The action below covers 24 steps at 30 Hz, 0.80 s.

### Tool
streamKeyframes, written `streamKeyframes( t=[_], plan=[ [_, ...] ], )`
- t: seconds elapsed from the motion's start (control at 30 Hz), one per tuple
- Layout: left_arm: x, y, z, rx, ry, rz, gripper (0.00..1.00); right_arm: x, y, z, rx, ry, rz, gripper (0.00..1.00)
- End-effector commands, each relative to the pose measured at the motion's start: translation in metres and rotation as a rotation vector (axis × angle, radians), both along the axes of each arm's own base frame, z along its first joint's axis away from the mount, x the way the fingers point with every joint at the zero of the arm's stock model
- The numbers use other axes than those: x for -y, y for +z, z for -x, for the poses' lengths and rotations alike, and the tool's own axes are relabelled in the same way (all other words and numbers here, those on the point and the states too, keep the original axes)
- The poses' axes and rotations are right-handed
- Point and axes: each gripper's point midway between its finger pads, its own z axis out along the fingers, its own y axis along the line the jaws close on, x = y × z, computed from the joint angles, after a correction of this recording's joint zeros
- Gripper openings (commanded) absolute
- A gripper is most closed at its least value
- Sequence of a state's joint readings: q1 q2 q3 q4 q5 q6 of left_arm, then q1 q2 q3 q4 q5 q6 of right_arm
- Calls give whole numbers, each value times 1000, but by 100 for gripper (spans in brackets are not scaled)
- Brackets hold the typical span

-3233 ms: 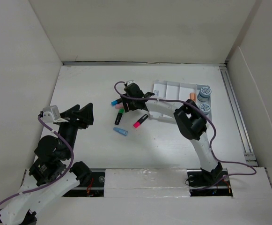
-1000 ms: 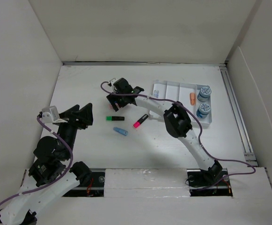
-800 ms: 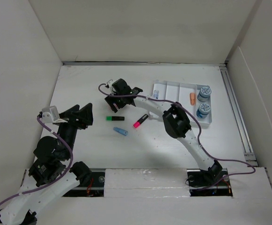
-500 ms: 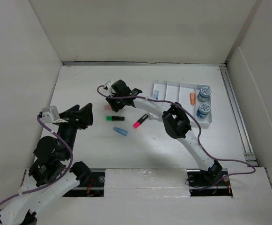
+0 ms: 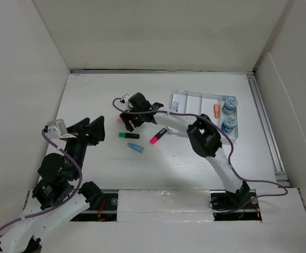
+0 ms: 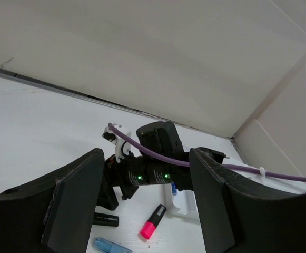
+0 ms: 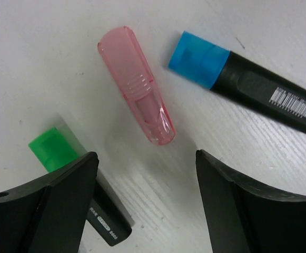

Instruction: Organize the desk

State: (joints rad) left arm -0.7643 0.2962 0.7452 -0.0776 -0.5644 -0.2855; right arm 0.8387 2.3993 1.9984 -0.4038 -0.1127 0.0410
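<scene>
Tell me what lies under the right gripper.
Under the open right gripper lies a pink cap on the desk, flanked by a blue highlighter and a green highlighter. A finger covers part of the green one's black barrel.

r arm reaches far fwd w/ r pincer (image 7: 145, 161) spread wide, pointing down; l arm tucked, l pincer (image 6: 146, 158) agape.

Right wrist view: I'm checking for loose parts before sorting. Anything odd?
Yes: a pink translucent cap lies loose on the desk between the green highlighter and the blue highlighter, on no pen.
</scene>
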Motion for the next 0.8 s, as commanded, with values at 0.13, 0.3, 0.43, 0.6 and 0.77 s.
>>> streamKeyframes(
  t=[0.13,0.3,0.43,0.6,0.77],
  plan=[
    [-1,11,3,41,-11,26,61,-21,2,-19,33,-3,0,78],
    [-1,11,3,42,-8,26,61,-31,0,-18,59,12,18,72],
    [-2,11,3,43,-5,27,61,-35,-8,-7,46,26,45,55],
    [0,10,2,37,-6,22,61,-30,-13,3,58,6,70,34],
    [0,9,1,36,-5,21,61,-14,-14,13,45,-33,72,17]
  ],
)
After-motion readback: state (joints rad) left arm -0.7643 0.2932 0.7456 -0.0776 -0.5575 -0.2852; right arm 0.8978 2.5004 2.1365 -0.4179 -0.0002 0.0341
